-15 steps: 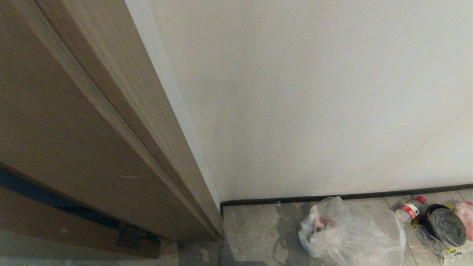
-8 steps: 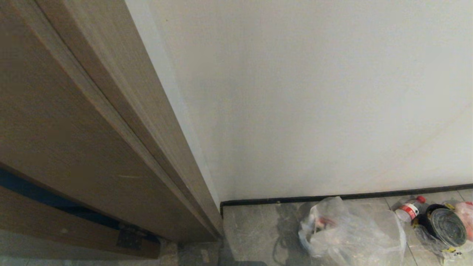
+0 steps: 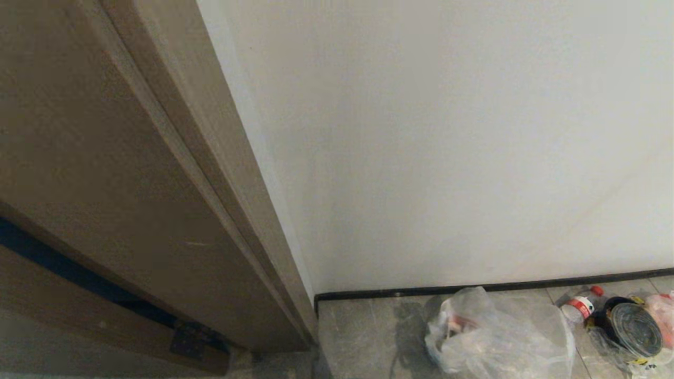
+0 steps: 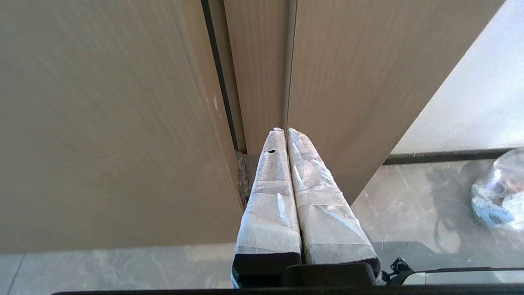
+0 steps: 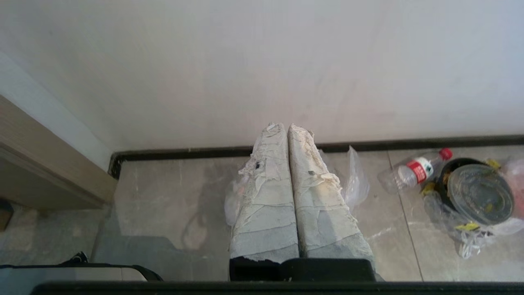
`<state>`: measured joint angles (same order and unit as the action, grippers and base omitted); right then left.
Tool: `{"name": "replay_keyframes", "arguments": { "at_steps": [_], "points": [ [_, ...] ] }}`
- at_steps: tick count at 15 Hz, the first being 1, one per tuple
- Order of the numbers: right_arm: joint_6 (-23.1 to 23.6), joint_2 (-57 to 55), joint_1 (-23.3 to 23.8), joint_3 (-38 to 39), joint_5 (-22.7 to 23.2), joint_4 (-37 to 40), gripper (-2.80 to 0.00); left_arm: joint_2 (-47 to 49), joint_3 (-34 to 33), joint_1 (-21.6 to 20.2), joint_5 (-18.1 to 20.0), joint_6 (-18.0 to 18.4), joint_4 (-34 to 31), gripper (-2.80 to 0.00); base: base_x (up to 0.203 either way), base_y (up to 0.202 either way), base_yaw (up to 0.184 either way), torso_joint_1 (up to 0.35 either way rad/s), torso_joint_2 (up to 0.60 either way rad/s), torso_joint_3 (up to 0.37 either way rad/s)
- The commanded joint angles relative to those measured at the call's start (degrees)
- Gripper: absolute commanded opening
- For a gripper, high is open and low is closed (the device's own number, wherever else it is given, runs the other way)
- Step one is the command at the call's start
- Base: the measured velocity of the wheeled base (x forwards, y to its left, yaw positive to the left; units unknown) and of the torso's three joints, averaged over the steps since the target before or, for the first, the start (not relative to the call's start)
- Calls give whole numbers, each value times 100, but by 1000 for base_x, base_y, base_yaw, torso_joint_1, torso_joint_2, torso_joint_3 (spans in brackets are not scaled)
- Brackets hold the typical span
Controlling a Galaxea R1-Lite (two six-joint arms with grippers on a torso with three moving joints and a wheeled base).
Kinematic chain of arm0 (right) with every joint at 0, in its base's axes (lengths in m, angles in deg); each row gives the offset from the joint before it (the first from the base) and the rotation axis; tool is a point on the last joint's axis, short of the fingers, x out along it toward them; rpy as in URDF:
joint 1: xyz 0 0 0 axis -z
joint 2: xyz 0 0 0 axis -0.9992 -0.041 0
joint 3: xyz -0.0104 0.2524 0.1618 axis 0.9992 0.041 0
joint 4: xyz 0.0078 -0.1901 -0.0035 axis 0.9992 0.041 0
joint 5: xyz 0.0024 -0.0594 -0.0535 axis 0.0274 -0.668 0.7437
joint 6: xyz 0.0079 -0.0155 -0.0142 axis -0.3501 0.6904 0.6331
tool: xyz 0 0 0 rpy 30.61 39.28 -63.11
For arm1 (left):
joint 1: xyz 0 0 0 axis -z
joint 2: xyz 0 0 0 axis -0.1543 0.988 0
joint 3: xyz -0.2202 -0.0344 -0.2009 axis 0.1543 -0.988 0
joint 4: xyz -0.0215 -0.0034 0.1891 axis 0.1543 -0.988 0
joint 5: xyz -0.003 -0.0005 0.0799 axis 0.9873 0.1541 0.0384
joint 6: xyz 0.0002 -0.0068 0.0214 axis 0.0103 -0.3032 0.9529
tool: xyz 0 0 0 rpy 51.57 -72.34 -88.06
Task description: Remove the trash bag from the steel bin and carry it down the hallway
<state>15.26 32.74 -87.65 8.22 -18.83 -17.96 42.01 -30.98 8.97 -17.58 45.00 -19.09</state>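
- on the floor by the white wall (image 3: 447, 147), you had a clear trash bag (image 3: 500, 337) puffed up, with red bits showing through it.
- next to it on the right, you saw a plastic bottle (image 3: 578, 305) with a red cap, and a round black tub (image 3: 634, 329) with a clear lid.
- your left gripper (image 4: 284, 133) was closed tight and held nothing. it pointed at the brown wooden door (image 4: 102, 123).
- your right gripper (image 5: 285, 128) was closed tight too, with nothing in it. it hung above the trash bag, not touching it.
- you could not see the steel bin in any view.
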Motion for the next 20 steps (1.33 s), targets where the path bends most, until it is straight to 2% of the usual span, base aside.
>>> {"name": "replay_keyframes", "arguments": {
  "at_steps": [1, 16, 20],
  "points": [
    [-5, -11, 0, 9, -1, -2, -280, 2, -1, -1, -4, -9, 5, -280, 0, 0, 0, 2, 2, 190],
    [2, -11, 0, 9, -1, -2, -280, 2, -9, -1, -4, -9, 26, -280, 0, 0, 0, 1, 2, 202],
    [2, -11, 0, 9, -1, -2, -280, 2, -9, -1, -4, -9, 26, -280, 0, 0, 0, 2, 0, 65]
  ]
}}
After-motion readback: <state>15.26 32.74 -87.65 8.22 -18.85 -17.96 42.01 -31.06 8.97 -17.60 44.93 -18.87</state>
